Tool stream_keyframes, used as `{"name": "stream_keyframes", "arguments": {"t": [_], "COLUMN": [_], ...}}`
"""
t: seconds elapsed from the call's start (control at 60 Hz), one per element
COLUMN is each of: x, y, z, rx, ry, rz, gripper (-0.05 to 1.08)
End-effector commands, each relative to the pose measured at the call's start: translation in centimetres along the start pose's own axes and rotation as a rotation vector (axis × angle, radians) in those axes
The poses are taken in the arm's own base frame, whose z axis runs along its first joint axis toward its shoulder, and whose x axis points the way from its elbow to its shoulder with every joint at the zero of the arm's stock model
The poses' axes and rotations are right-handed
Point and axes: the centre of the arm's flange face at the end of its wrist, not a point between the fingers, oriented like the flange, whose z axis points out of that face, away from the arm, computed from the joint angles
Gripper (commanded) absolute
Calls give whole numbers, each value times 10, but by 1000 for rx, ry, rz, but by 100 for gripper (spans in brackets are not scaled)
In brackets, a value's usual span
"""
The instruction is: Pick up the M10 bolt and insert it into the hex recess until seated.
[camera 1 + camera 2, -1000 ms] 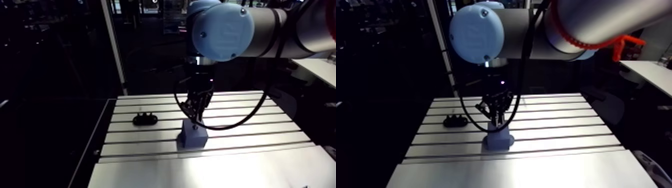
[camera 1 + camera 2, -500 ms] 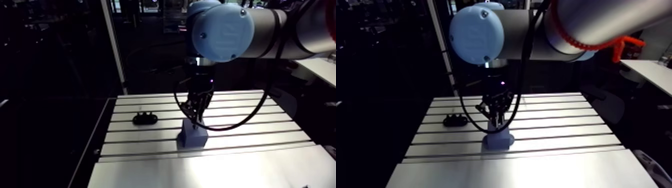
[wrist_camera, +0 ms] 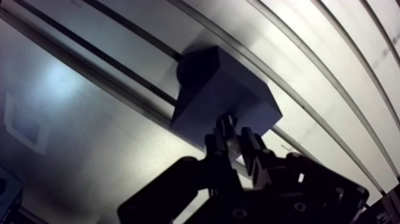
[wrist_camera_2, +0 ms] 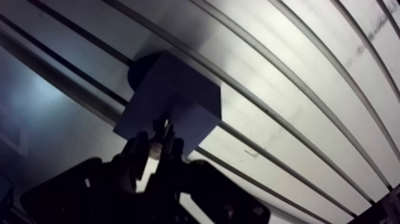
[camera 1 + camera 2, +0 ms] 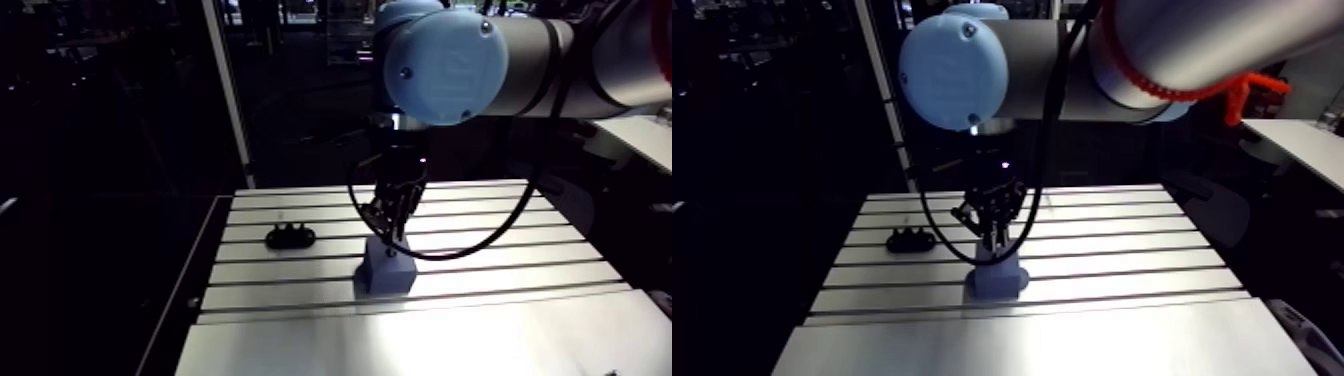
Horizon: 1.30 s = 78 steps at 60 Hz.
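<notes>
Bolt (image 3: 233,143) btwn near-shut jaws, over block (image 3: 220,89)

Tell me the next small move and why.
Probably ease straight down a little. The pincer is shut on what looks like the bolt, with its tips right at the top face of the block, and they hide whether it is seated yet.

Slotted aluminium table (image 5: 500,262), grooves running 9 to 3 o'clock in the arm view. Smooth flat plate (image 5: 420,345) along its 6 o'clock edge. Small black lumpy part (image 5: 290,238) lies on a rib at 9 o'clock from table centre, too dark for detail. Wrist view: faint pale square outline (image 3: 24,122) on the plate.
</notes>
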Motion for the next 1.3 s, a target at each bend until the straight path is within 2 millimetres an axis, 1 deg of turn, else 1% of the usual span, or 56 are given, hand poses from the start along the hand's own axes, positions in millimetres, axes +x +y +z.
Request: {"name": "stream_keyframes", "arguments": {"t": [0.017,0.867,1.067,1.3], "x": [1,1,0,0], "y": [-1,-1,-2,-2], "z": [-3,-3,0,-2], "rx": [-1,-1,3,0], "ry": [6,4,0,3], "rz": [-7,-11,-11,-12], "gripper": [86,86,86,86]}}
